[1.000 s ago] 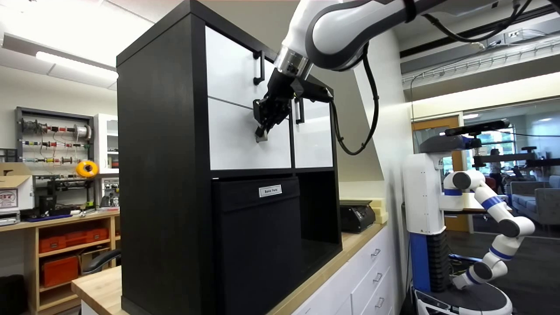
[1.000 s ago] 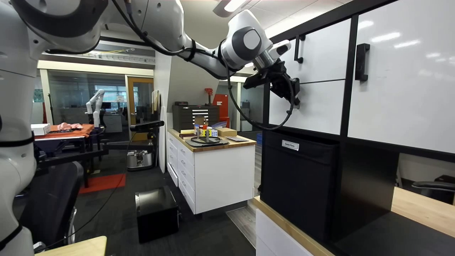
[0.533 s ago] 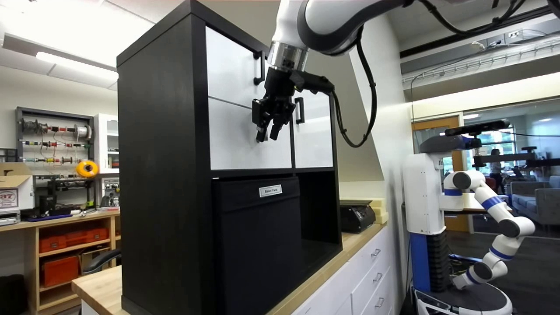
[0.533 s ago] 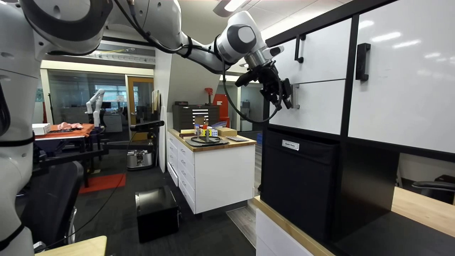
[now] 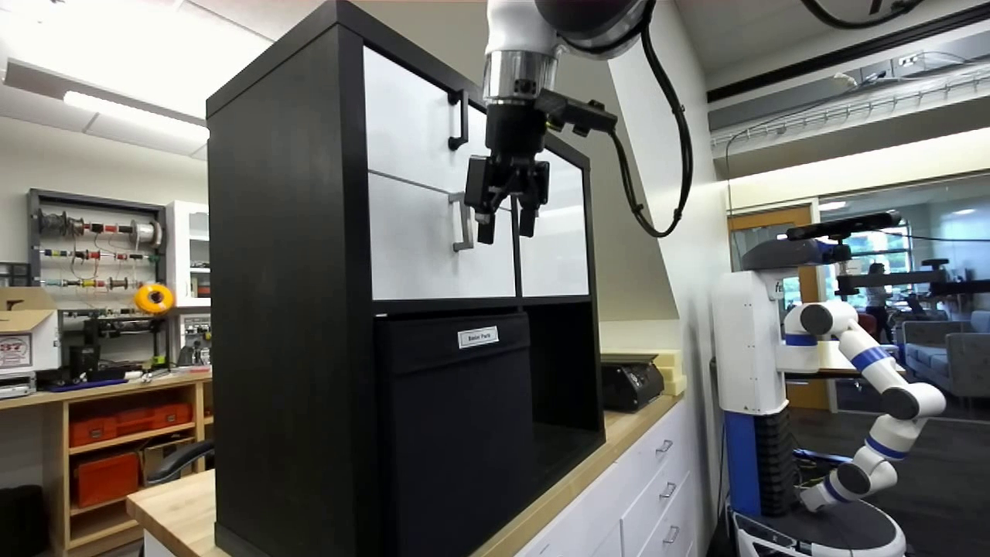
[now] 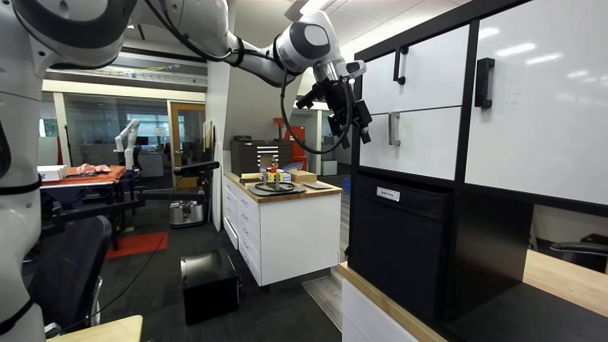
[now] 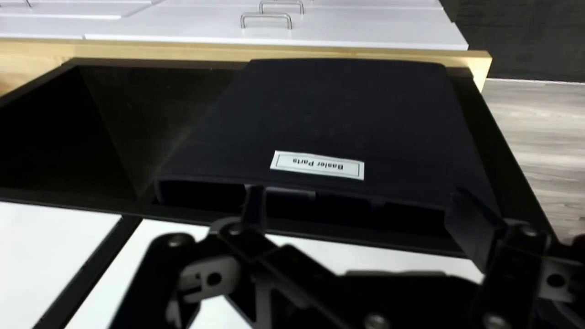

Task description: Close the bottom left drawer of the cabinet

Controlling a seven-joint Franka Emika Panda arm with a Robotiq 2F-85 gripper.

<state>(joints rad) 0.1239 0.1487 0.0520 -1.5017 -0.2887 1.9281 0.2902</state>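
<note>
Drawer [image 5: 414, 251]: lower white front in the left column of the cabinet [image 5: 278, 309]; looked closed, flush with the frame [image 5: 354, 193].
Drawer facing: straight out of the cabinet; face stood upright, longer edges level.
Silver handle [image 6: 391, 129]: on the drawer; long axis vertical, top end close under the drawer's upper edge.
Top edge: thin seam [image 6: 431, 109] against the upper front [image 6: 430, 71], which carried a black handle [image 6: 397, 65].
Other edges: frame ran below and along the outer side; divider [image 6: 466, 114] parted the drawer from the right-hand door [image 6: 546, 133].
Room to move: air between silver handle and fingers [image 7: 254, 208], the gap seen in both exterior views; more air beneath, in front of the cabinet.
Under the drawer: black bin [image 5: 456, 433], with the edge of the wooden counter [image 5: 563, 494] lower down.
Gripper [image 5: 506, 227]: pointed mostly down, jaws spread wide.
Drawer from gripper: lay on its cabinet side, near, looked apart; silver handle just beside one fingertip [image 5: 486, 230] in an exterior view.
Wrist view: drawer face partly hidden by the gripper; the bin's label [image 7: 317, 165] showed upside down.
</note>
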